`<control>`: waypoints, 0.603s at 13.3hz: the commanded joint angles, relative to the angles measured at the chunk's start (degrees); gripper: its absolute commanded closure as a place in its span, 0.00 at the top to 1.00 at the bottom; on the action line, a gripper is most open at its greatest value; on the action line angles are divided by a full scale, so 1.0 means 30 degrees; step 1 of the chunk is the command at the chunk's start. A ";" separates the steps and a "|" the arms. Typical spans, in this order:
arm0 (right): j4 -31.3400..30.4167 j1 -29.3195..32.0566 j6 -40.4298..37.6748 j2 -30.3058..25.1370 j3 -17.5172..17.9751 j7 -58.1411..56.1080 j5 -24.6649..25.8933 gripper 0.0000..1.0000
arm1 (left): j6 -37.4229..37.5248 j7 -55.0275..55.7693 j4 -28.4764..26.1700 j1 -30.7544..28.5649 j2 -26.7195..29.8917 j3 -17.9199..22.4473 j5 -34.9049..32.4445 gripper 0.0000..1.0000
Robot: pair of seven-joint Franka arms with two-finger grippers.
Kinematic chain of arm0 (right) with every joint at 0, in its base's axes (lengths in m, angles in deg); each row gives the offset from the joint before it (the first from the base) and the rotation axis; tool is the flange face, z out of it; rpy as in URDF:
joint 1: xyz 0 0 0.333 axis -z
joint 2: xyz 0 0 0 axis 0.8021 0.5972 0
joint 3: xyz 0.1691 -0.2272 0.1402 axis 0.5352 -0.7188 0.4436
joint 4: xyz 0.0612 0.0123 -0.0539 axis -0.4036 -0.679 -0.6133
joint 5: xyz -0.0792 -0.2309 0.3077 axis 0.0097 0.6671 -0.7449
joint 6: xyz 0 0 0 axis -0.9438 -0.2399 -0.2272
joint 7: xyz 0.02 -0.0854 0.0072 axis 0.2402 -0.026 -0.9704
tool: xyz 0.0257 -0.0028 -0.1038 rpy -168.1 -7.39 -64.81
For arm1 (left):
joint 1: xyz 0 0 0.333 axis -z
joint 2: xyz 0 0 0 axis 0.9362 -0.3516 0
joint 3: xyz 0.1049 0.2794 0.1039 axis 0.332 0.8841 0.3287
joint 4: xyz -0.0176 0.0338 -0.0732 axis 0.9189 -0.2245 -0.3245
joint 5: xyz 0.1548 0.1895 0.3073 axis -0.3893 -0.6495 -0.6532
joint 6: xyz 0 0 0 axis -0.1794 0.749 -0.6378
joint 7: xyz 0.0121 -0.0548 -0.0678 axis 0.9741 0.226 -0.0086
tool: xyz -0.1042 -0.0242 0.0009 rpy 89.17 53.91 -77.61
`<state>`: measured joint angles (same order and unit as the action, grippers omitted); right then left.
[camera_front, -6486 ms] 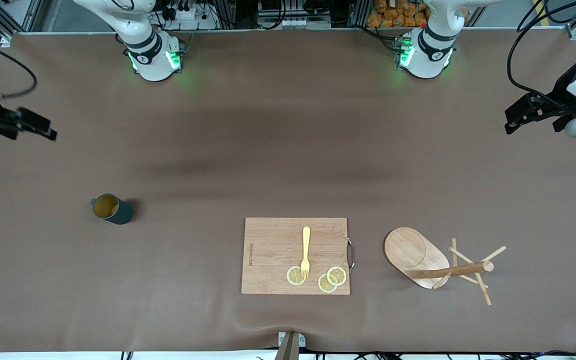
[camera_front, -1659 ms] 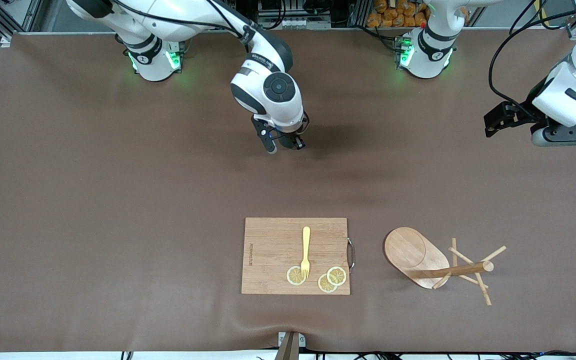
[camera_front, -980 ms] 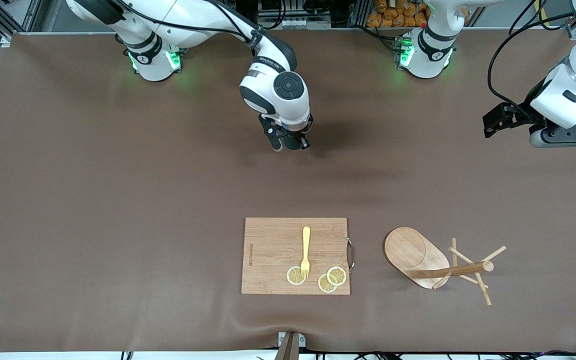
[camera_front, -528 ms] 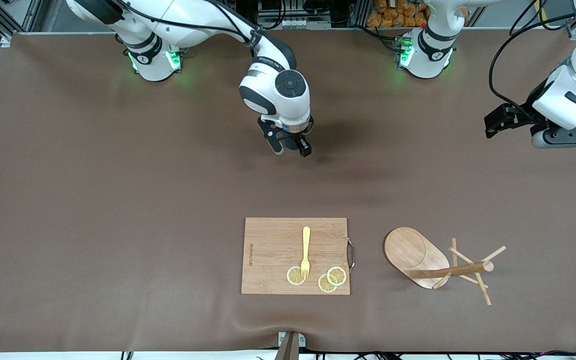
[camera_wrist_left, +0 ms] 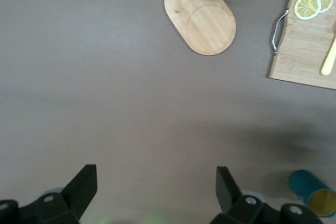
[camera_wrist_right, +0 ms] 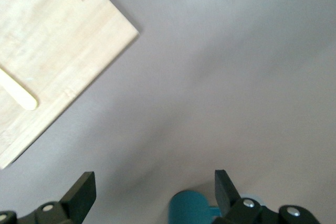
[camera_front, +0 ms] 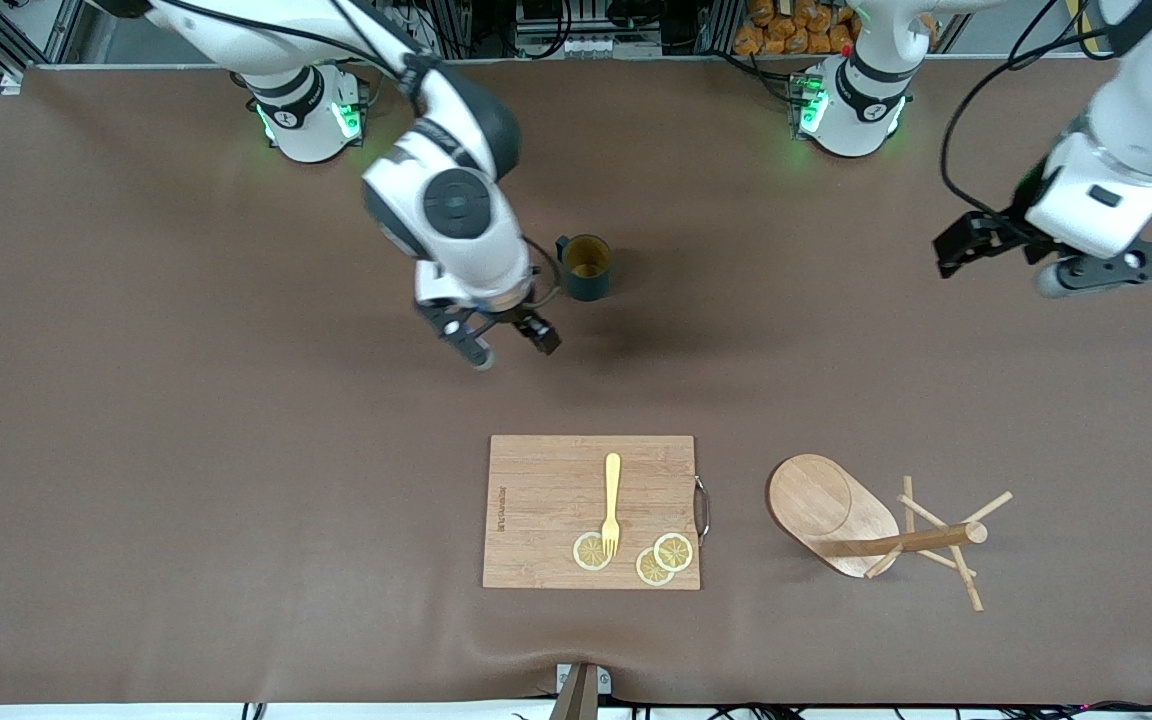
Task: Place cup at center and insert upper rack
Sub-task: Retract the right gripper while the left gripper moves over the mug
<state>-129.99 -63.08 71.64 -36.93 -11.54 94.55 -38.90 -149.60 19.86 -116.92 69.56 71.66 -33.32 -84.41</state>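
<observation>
The dark teal cup (camera_front: 586, 268) stands upright mid-table with its tan inside showing, and nothing is touching it. My right gripper (camera_front: 510, 350) hangs open over the bare table beside the cup and holds nothing. In the right wrist view the cup (camera_wrist_right: 191, 208) shows low between the right gripper (camera_wrist_right: 155, 182) fingers. The upper rack (camera_front: 901, 543) stands upright toward the left arm's end, its oval base (camera_front: 816, 500) flat on the table. My left gripper (camera_front: 956, 245) waits open and high over that end. The left wrist view shows the left gripper (camera_wrist_left: 155, 177), the rack base (camera_wrist_left: 202, 19) and the cup (camera_wrist_left: 315, 195).
A wooden cutting board (camera_front: 546, 500) lies nearer the front camera than the cup. It carries a yellow fork (camera_front: 612, 500) and three lemon slices (camera_front: 656, 560), and has a metal handle (camera_front: 702, 508) on the rack's side. The board's corner (camera_wrist_right: 52, 40) shows in the right wrist view.
My right gripper opened, let go of the cup and drew away from it. The cup, hidden under the hand before, now stands uncovered. The left arm shifted slightly toward the middle.
</observation>
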 commanded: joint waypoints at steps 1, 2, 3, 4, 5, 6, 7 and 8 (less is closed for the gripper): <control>-0.0332 0.2916 -0.1556 -0.1877 0.0381 -0.6136 -0.1902 1.00 | 0.0115 0.1891 -0.0066 0.0009 0.0273 -0.1241 -0.0360 1.00; -0.0156 0.3594 -0.2550 -0.2404 0.0148 -0.8480 -0.2140 1.00 | 0.0144 0.2825 -0.0094 0.0009 0.0244 -0.1797 -0.0360 1.00; 0.0049 0.3774 -0.3430 -0.2931 -0.0782 -1.0766 -0.2287 1.00 | 0.0115 0.4024 -0.0095 0.0038 0.0215 -0.2382 -0.0418 1.00; 0.0167 0.3747 -0.4164 -0.3778 -0.2213 -1.3283 -0.2694 1.00 | 0.0144 0.5051 -0.0095 0.0038 0.0128 -0.3026 -0.0418 1.00; 0.0168 0.3718 -0.4664 -0.4627 -0.3561 -1.5716 -0.3453 1.00 | 0.0115 0.5989 -0.0066 0.0067 0.0040 -0.3700 -0.0418 1.00; 0.0139 0.3602 -0.5365 -0.5419 -0.5141 -1.8147 -0.3953 1.00 | 0.0144 0.6869 -0.0094 0.0068 -0.0106 -0.4403 -0.0447 1.00; 0.0139 0.3455 -0.6127 -0.6036 -0.6172 -1.9680 -0.4045 1.00 | 0.0115 0.7719 -0.0095 0.0097 -0.0224 -0.5077 -0.0476 1.00; 0.0139 0.3454 -0.6888 -0.6593 -0.6936 -2.0739 -0.4046 1.00 | 0.0115 0.8568 -0.0066 0.0126 -0.0457 -0.5634 -0.0477 1.00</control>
<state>-128.19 -51.78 53.99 -52.33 -28.31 38.57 -49.24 -149.53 41.36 -117.25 70.01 71.12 -47.50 -84.43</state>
